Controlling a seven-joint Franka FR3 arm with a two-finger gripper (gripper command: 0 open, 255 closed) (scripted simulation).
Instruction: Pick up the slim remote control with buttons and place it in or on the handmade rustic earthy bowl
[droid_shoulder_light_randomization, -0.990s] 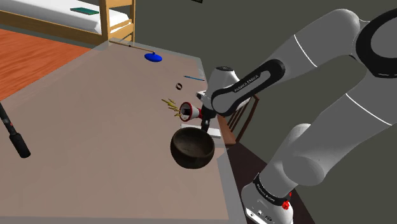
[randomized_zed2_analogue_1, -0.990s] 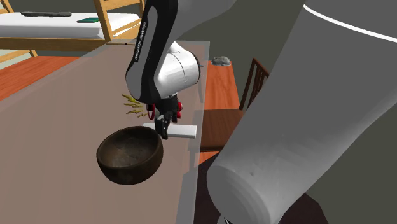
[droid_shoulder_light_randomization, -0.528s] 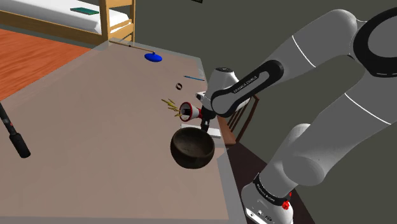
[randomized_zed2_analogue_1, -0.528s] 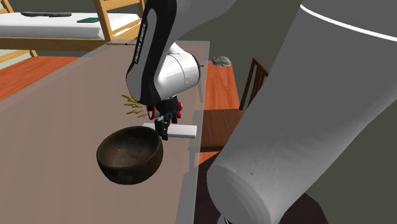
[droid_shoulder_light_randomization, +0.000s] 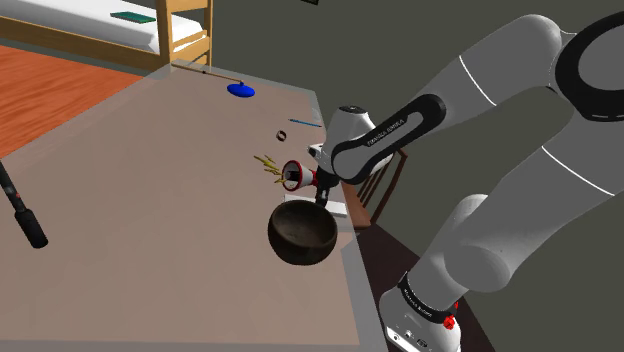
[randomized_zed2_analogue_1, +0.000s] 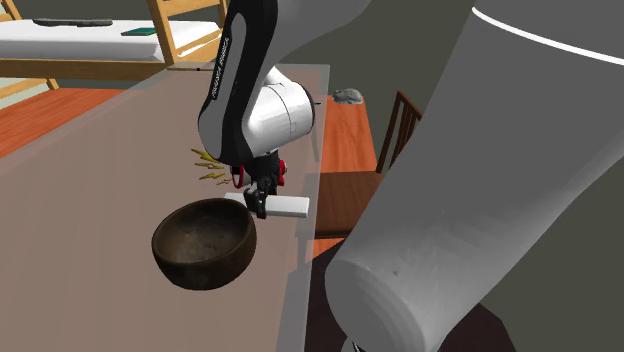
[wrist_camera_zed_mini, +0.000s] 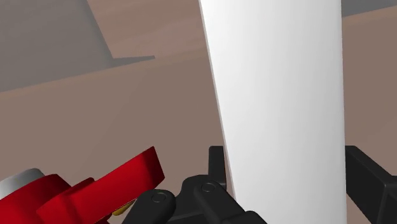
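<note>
The slim remote (randomized_zed2_analogue_1: 287, 207) is drawn plain white and lies flat on the table by its near edge, just beside the dark brown rough bowl (randomized_zed2_analogue_1: 203, 240). My gripper (randomized_zed2_analogue_1: 258, 205) points down onto the middle of the remote. In the wrist view the white remote (wrist_camera_zed_mini: 280, 95) runs between the two black fingers (wrist_camera_zed_mini: 217, 167), and both press against its sides. From the shoulder view the gripper (droid_shoulder_light_randomization: 322, 200) sits right behind the bowl (droid_shoulder_light_randomization: 302, 232), with the remote (droid_shoulder_light_randomization: 336, 210) peeking out beside it.
A red-and-white object (droid_shoulder_light_randomization: 298, 176) and a yellow spiky thing (droid_shoulder_light_randomization: 267, 163) lie just behind the gripper. Farther off are a small ring (droid_shoulder_light_randomization: 282, 134), a blue disc (droid_shoulder_light_randomization: 240, 90) and a black rod (droid_shoulder_light_randomization: 22, 212). A wooden chair (randomized_zed2_analogue_1: 395, 130) stands past the table edge.
The fingers are still around the sides of the remote. The arm, the bowl and the remote have hardly moved.
</note>
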